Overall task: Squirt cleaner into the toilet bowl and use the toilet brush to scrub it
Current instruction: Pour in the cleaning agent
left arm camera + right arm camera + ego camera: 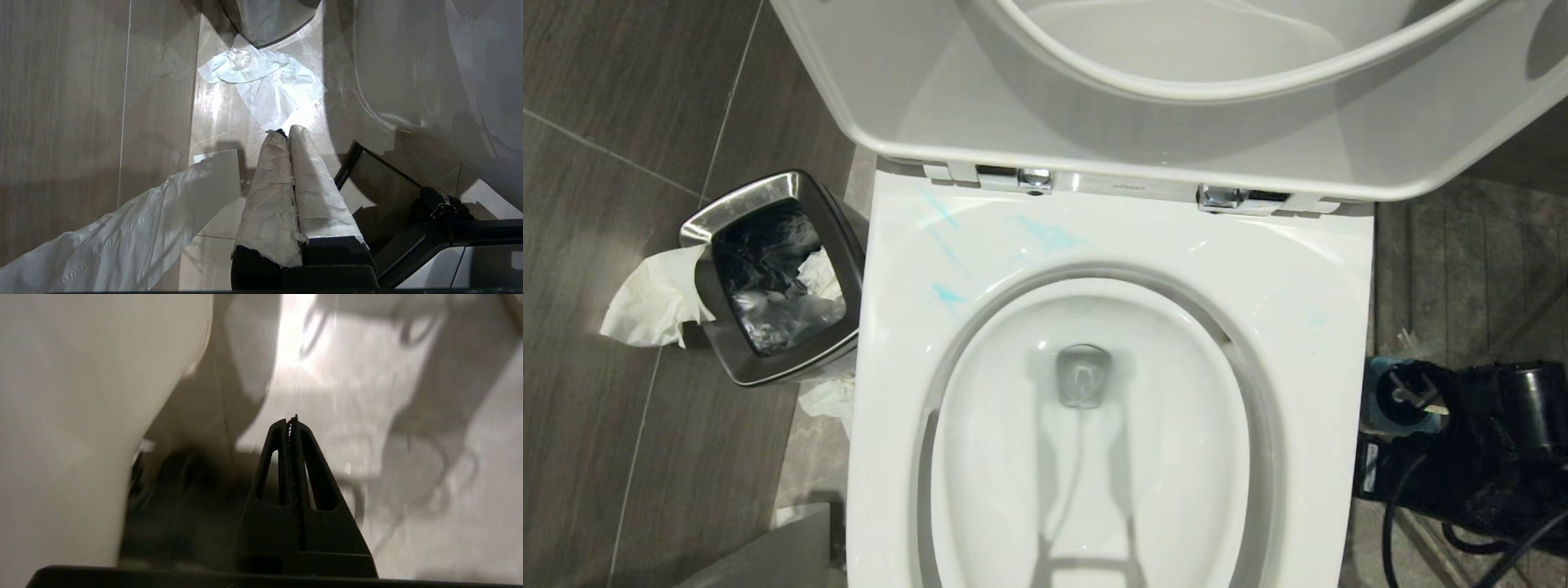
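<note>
We see the head view evenly bright, with soft glare on the toilet bowl [1282,269] rim and long grey shadows down its basin. In the left wrist view a hot patch blows out the floor tissue [265,85]. The right wrist view is dim and smeared with blur; only the black fingers [304,486] look sharp.

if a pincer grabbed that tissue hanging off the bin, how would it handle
The tissue would probably be floppy and very light: it droops crumpled over the bin rim to the floor. It looks thin, so it would likely tear if tugged. Being draped loosely, it should slide off without tipping the bin.
</note>
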